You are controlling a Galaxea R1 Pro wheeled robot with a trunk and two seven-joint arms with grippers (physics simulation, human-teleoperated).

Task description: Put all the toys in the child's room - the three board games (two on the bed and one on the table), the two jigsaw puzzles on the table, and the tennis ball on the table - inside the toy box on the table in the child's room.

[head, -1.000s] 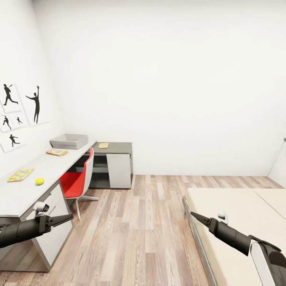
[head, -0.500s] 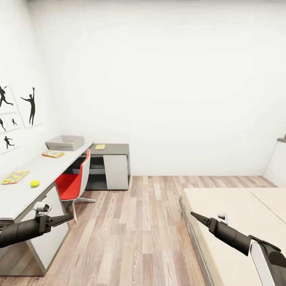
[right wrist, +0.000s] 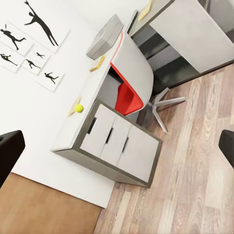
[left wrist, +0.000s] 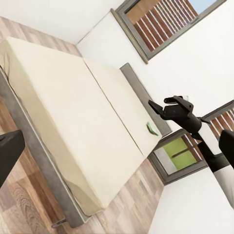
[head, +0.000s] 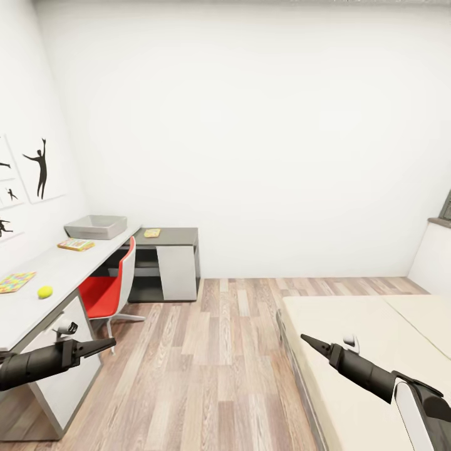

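A white-walled child's room with a wood-plank floor (head: 207, 363) lies ahead, the floor running open and wide between the furniture on either side. Along the left wall stands the long pale grey table (head: 59, 275). Near its front edge lie a puzzle-patterned jigsaw card (head: 15, 282) and, just beside it, the yellow-green tennis ball (head: 45, 292). Farther along its top rests a second colourful flat card (head: 76, 244), and at the far end sits the shallow light grey toy box (head: 95, 227). On the dark grey cabinet (head: 169, 237) at the far corner lies an orange-yellow flat board game (head: 151, 233). A red swivel chair (head: 113, 288) is tucked against the table's inner edge. The left gripper (head: 103, 344) hangs just off the table's near corner, its fingers wide open. The right gripper (head: 310, 341) hovers over the left edge of the wide beige bed (head: 376, 326), its tips likewise spread wide open. A small green flat box (left wrist: 151, 128) lies on the mattress near the headboard.
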